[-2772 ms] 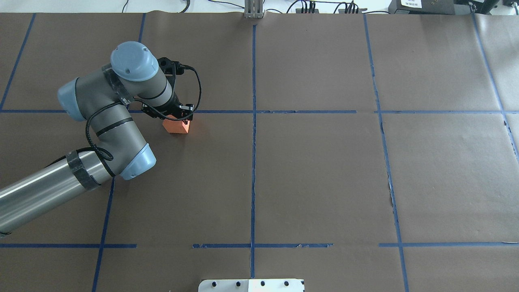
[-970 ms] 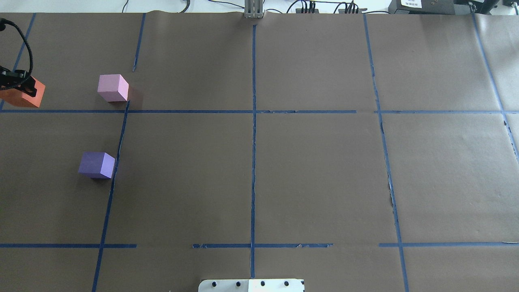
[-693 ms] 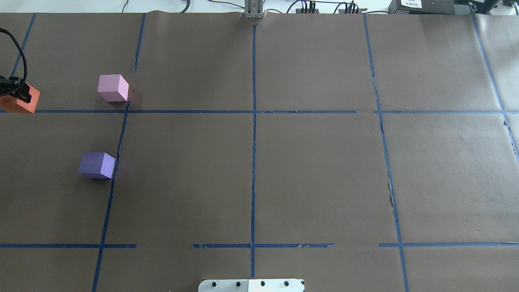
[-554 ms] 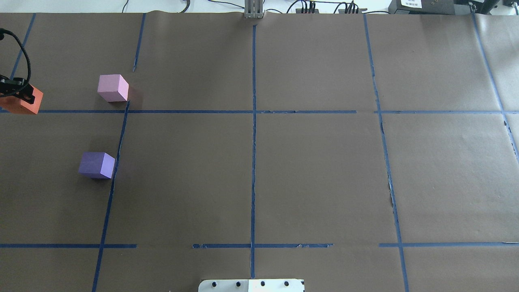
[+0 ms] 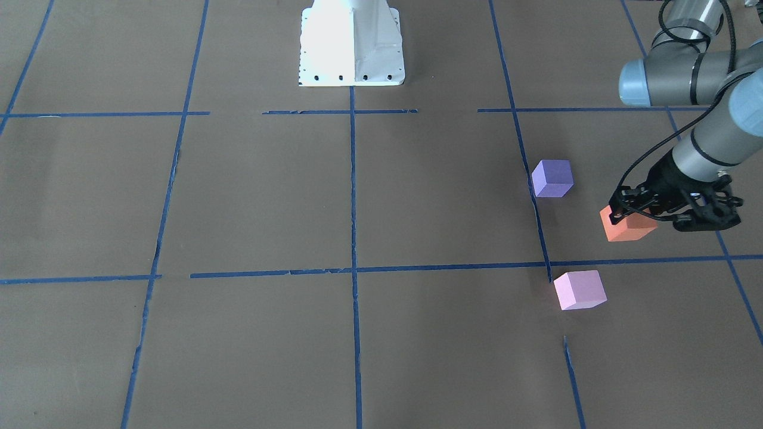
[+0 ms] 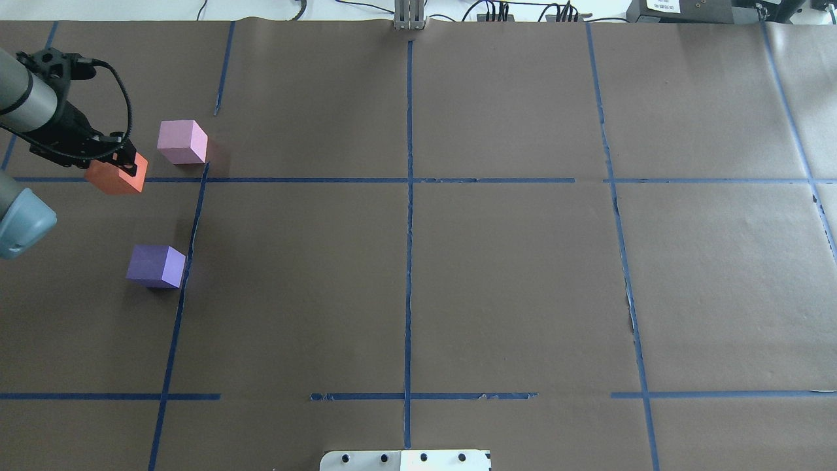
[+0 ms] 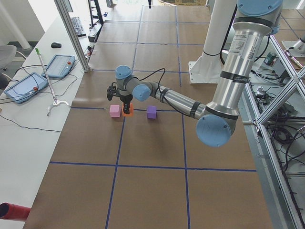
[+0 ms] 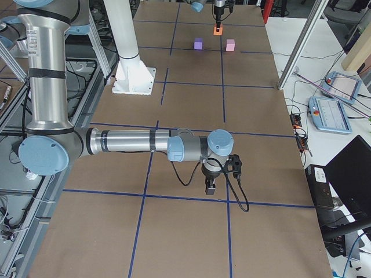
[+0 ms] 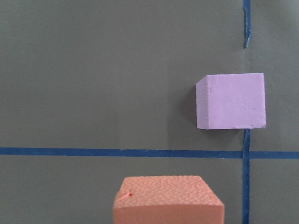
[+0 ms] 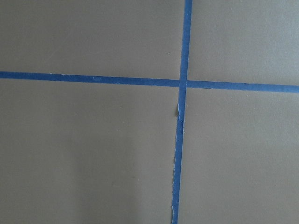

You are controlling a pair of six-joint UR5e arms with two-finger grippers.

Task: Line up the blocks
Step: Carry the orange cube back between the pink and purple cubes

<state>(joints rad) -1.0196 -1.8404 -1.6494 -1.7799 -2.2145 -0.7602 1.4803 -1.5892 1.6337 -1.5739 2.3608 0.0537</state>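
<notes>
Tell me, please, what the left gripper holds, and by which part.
The left gripper holds the orange block, pinched at its upper sides.

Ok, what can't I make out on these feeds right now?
- Overhead view: left gripper covers part of the orange block; resting or lifted is unclear.
- Left wrist view: bottom edge cuts off the orange block's lower part.
- Exterior right view: left gripper too small; jaws unreadable.
</notes>
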